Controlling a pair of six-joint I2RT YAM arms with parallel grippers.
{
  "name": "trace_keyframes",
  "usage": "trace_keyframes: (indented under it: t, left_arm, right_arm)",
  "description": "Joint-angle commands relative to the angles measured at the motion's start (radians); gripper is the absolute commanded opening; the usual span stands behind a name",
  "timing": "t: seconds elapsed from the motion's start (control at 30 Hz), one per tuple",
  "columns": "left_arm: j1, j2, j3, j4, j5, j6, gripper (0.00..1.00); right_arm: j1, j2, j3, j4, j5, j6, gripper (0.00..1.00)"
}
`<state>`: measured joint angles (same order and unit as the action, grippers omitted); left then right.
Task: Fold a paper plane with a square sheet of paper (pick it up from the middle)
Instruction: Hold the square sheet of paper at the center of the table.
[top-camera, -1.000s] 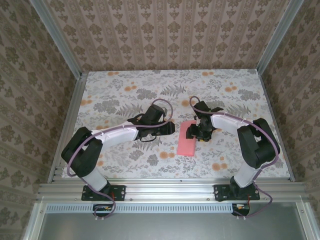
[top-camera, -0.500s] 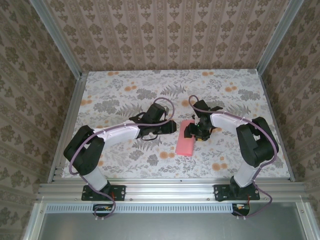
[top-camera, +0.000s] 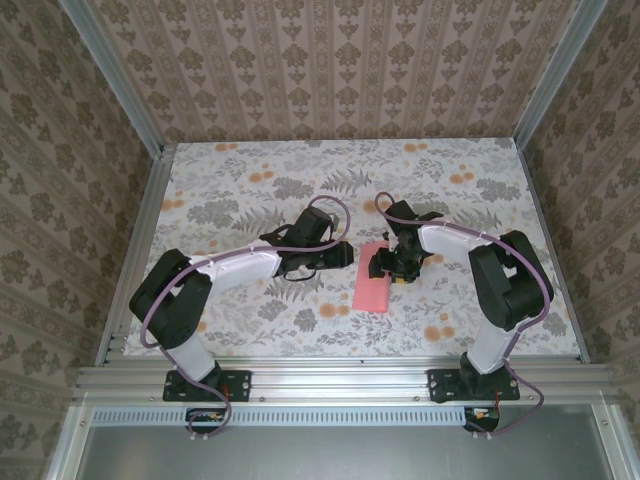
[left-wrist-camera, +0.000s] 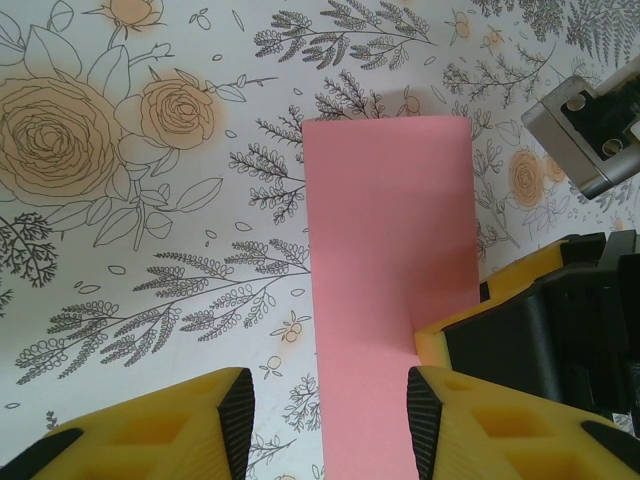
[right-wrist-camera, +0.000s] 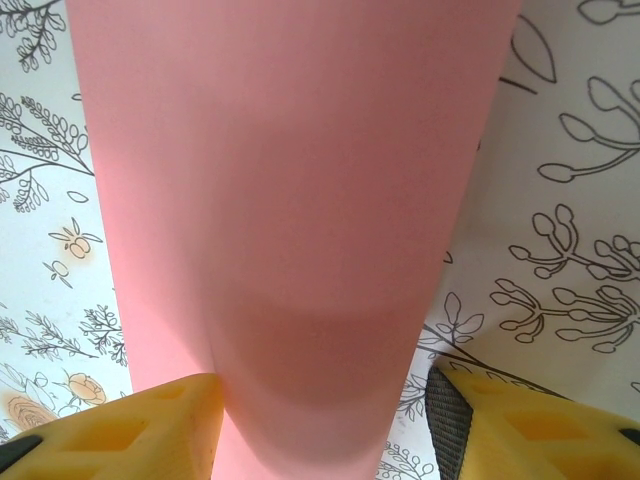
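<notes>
where the paper (top-camera: 374, 287) lies on the counter (top-camera: 250, 180), it shows as a narrow pink strip, not a square, so i judge 1 fold is done. its long axis runs near to far, tilted a little. it lies between the 2 arms, closer to the right one.

the right gripper (top-camera: 393, 264) sits low over the far half of the paper. in its wrist view the paper runs out from between its 2 fingers (right-wrist-camera: 140, 425), along their midline. those jaws stand about half apart, roughly the paper's width. a sliver of counter shows beside 1 finger, so i judge it holds nothing, though any contact underneath is hidden.

the left gripper (top-camera: 343, 256) is just left of the paper's far half, near the right gripper but apart from it. its jaws are also partly apart and empty. in its wrist view the paper passes lengthwise between them, nearer 1 finger than the other, and the right gripper's yellow finger touches the paper's edge.

the next move turns on this: both pairs of jaws lie across the paper's short width, so closing would pinch its long edges, not its ends. the right arm is the nearer.
</notes>
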<state>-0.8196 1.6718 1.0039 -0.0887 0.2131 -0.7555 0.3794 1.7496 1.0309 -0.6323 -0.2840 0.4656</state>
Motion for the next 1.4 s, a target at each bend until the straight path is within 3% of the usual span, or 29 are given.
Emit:
trace_keyframes:
  t: [0.0,0.27,0.57,0.77,1.03,1.37]
  left_arm:
    - [-0.011,0.013,0.029,-0.011,0.019,0.020,0.47]
    - [-0.011,0.045,0.055,-0.037,0.028,0.002,0.38]
    - [-0.013,0.175,0.149,-0.050,0.120,-0.051,0.12]
    - [-0.015,0.248,0.193,-0.062,0.155,-0.090,0.00]
    - [-0.026,0.312,0.235,-0.052,0.207,-0.097,0.00]
    - [-0.028,0.352,0.241,-0.088,0.196,-0.102,0.00]
  right_arm:
    - [-0.007,0.019,0.014,-0.035,0.039,-0.018,0.59]
    - [-0.006,0.036,0.001,-0.026,0.058,-0.011,0.58]
    - [-0.006,0.056,-0.010,-0.014,0.060,-0.010,0.58]
    - [-0.007,0.060,-0.018,-0.004,0.060,-0.003,0.58]
    - [-0.006,0.063,-0.021,0.001,0.057,0.000,0.58]
    - [-0.005,0.064,-0.023,0.011,0.050,0.007,0.58]
